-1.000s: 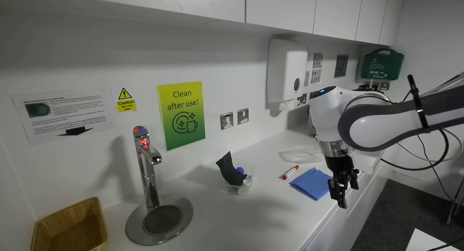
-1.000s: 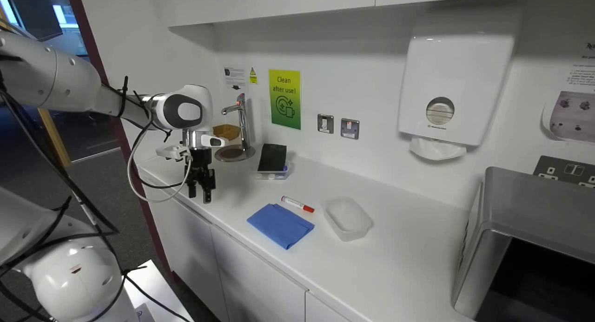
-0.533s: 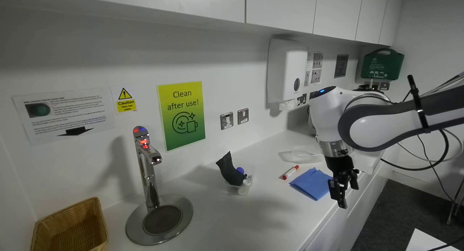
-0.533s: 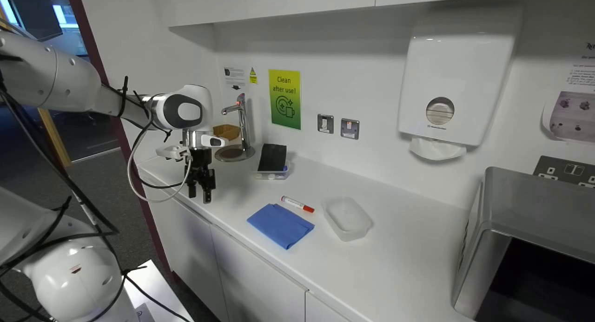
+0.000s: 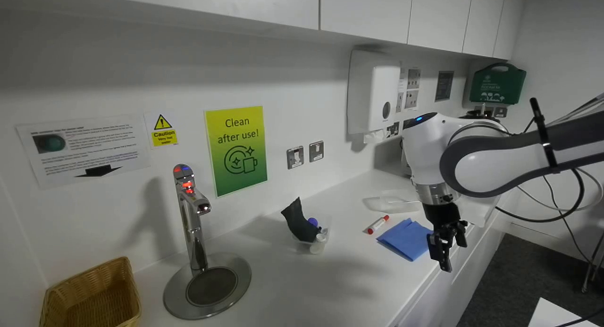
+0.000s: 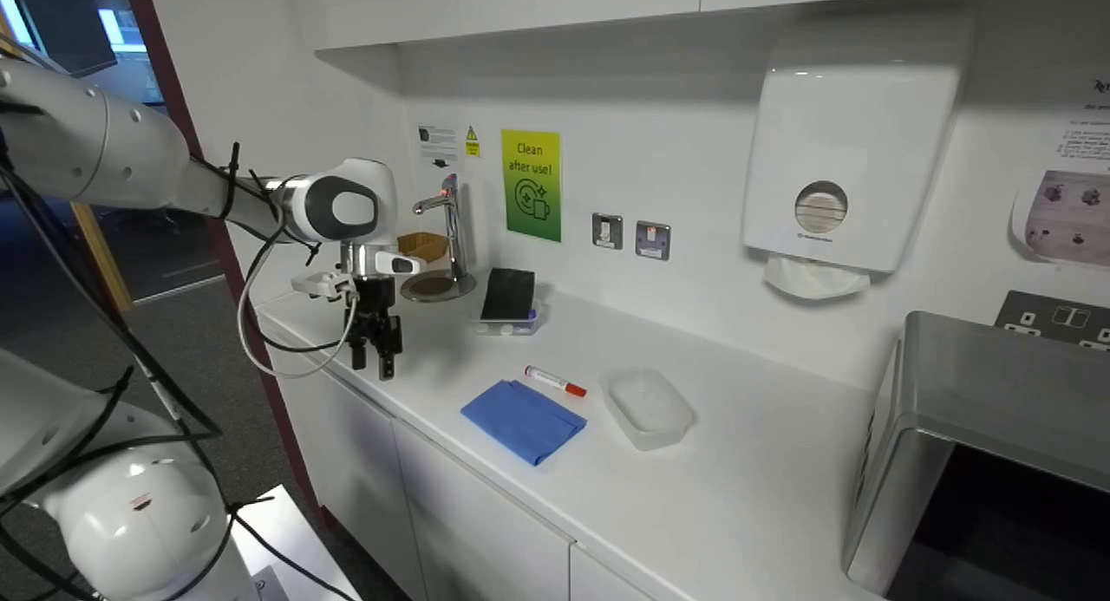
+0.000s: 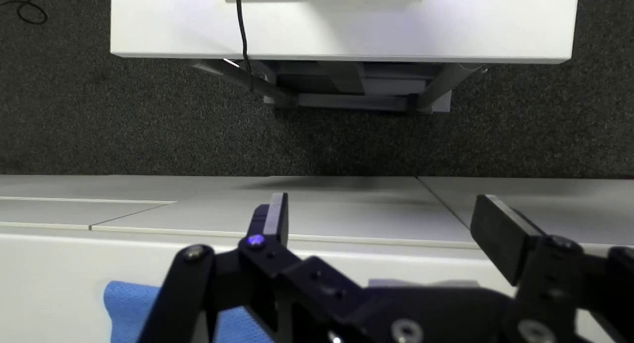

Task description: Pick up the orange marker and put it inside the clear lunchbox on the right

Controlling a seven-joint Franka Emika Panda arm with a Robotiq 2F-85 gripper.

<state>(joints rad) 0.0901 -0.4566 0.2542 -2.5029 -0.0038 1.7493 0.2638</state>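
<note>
Lying near the translucent, rounded lunchbox [image 6: 649,410] is a slim, cylindrical marker [image 6: 555,382].

Smooth plastic lunchbox [image 6: 649,408], glossy metal tap [image 5: 194,237]

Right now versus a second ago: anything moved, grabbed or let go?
Nothing visibly moved; nothing was taken hold of or let go. In both exterior views the arm, marker, blue cloth and clear lunchbox stay put, and the jaws stay open, holding nothing. The wrist view has no earlier picture to compare.
</note>
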